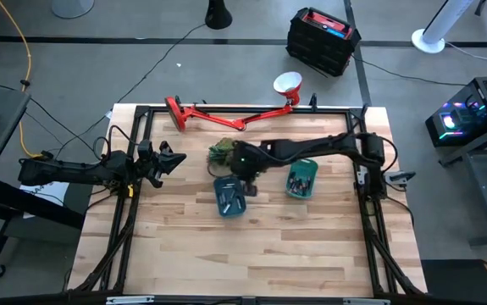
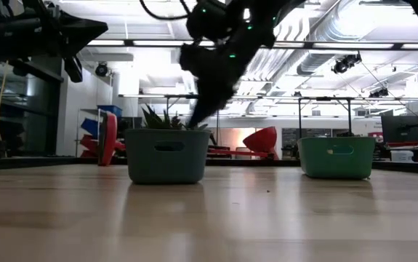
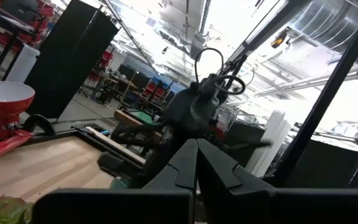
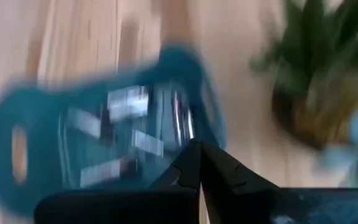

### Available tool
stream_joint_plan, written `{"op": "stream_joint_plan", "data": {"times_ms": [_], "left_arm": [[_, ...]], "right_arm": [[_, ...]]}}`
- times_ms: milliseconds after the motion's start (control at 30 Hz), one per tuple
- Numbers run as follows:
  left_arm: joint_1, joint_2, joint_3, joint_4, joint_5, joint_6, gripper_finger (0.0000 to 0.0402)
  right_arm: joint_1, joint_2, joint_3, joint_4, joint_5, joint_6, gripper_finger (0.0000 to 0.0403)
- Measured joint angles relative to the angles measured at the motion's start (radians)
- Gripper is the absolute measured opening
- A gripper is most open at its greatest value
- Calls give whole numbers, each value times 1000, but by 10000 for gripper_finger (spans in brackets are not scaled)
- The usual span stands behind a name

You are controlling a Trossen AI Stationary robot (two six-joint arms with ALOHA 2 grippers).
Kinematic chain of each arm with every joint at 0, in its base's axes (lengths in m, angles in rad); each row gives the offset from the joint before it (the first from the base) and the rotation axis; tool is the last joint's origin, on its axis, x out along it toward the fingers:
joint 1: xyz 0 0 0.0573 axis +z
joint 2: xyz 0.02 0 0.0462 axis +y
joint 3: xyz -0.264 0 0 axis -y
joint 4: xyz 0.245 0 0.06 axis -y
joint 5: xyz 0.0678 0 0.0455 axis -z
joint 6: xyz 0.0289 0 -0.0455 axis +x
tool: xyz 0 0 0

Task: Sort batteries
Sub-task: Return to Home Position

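Note:
A blue-teal tray (image 1: 230,197) (image 2: 166,155) (image 4: 35,124) holds several small silvery and dark batteries (image 4: 129,106). A greener tray (image 1: 302,179) (image 2: 336,156) to its right also holds a few batteries (image 1: 297,180). My right gripper (image 1: 249,185) (image 4: 197,144) is shut with nothing seen between its fingertips. It hovers by the blue tray's far right rim, pointing down. In the low view its fingers (image 2: 201,109) drop behind the blue tray. My left gripper (image 1: 174,161) (image 3: 197,142) is shut and waits in the air near the table's left edge.
A green spiky plant (image 1: 221,152) (image 4: 315,81) stands just beyond the blue tray, close to the right gripper. A red desk lamp (image 1: 226,114) lies along the table's far edge. Bare wood (image 1: 251,254) stretches over the near half of the table.

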Motion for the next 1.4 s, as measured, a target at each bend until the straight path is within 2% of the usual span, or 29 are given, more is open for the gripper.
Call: {"op": "stream_joint_plan", "data": {"times_ms": [100, 167, 267, 367, 467, 700, 867, 967, 1100, 1233, 1333, 1400], "left_arm": [[0, 0, 0, 0, 0, 0, 0], [0, 0, 0, 0, 1, 0, 0], [0, 0, 0, -3, 0, 0, 0], [0, 0, 0, -9, 0, 0, 0], [0, 0, 0, -16, 1, 0, 0], [0, 0, 0, -15, 0, 0, 0], [0, 0, 0, -15, 0, 0, 0], [0, 0, 0, -15, 0, 0, 0], [0, 0, 0, -15, 0, 0, 0], [0, 0, 0, -15, 0, 0, 0], [0, 0, 0, -15, 0, 0, 0], [0, 0, 0, -14, 1, 0, 0]], "right_arm": [[2, -18, -1, -159, -21, -58, 0], [2, -22, -9, -230, -79, -99, 0], [2, -72, -105, -220, -173, -93, 0], [10, -192, -285, -85, -195, -2, 0], [36, -363, -494, 105, -174, 143, 0], [191, -809, -873, 471, 18, 460, 0], [300, -1023, -1139, 801, 190, 608, 0], [314, -1103, -1248, 987, 254, 600, 0], [278, -1146, -1317, 1044, 276, 488, 0], [221, -1153, -1403, 1131, 212, 448, 0], [190, -1155, -1481, 1272, 160, 478, 0], [179, -1165, -1478, 1297, 127, 458, 0]]}}
